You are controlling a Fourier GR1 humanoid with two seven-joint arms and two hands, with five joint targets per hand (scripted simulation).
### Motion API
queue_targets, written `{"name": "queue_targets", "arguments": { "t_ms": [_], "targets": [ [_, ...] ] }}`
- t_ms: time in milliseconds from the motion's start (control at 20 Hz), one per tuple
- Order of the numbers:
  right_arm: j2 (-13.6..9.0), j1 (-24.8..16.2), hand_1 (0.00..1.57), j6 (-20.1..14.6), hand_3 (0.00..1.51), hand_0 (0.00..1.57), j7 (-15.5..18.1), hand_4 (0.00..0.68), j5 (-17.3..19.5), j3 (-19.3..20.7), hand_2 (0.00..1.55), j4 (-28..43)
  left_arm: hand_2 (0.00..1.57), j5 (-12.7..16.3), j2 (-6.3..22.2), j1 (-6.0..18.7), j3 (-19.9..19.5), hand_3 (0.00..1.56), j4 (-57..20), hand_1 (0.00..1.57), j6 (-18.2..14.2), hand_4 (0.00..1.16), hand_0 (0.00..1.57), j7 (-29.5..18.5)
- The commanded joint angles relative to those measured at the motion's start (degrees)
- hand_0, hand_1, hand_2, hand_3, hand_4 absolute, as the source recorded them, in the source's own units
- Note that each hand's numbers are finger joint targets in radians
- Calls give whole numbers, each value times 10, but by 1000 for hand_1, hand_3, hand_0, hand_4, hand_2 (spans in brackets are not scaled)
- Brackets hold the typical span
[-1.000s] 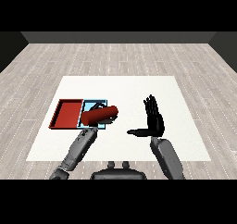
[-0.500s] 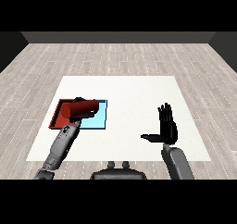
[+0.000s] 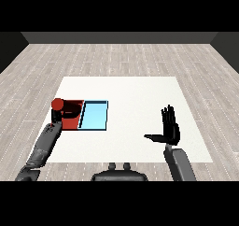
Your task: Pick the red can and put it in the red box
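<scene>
The red can (image 3: 58, 103) is now over the far left corner of the red tray (image 3: 74, 123). A sec ago it was over the blue tray (image 3: 94, 116), lying on its side in the left hand (image 3: 59, 115) — so it has gone left, right where it should go. Now it looks more upright, w/ the round red top showing.

The left hand sits just under the can, fingers curled round it, as far as I can tell. It's small and dark there, so I can't see if the can touches the tray floor or hangs just above it. I think it's not let go yet.

The right hand (image 3: 169, 129) has hardly moved just now. Its fingers stick straight up, close together, thumb poking out to the side. It holds nothing and is well apart from both trays.

So the job looks almost done: can is at the red tray, and what's left is prob. to set it down and open the fingers.
</scene>
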State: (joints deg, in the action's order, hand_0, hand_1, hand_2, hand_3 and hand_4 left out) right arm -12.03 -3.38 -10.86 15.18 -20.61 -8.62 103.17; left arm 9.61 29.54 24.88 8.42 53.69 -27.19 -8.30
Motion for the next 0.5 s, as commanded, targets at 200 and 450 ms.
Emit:
{"name": "queue_targets", "arguments": {
  "t_ms": [200,450],
  "targets": [
    [4,27,0,24,0,0,35,0,-5,21,0,-66,1150,-60,33,78,10,1068,-270,1232,36,922,1232,63],
    [7,60,0,21,0,0,42,0,2,35,0,-121,324,-73,-2,92,5,0,-391,0,38,705,0,42]
  ]
}}
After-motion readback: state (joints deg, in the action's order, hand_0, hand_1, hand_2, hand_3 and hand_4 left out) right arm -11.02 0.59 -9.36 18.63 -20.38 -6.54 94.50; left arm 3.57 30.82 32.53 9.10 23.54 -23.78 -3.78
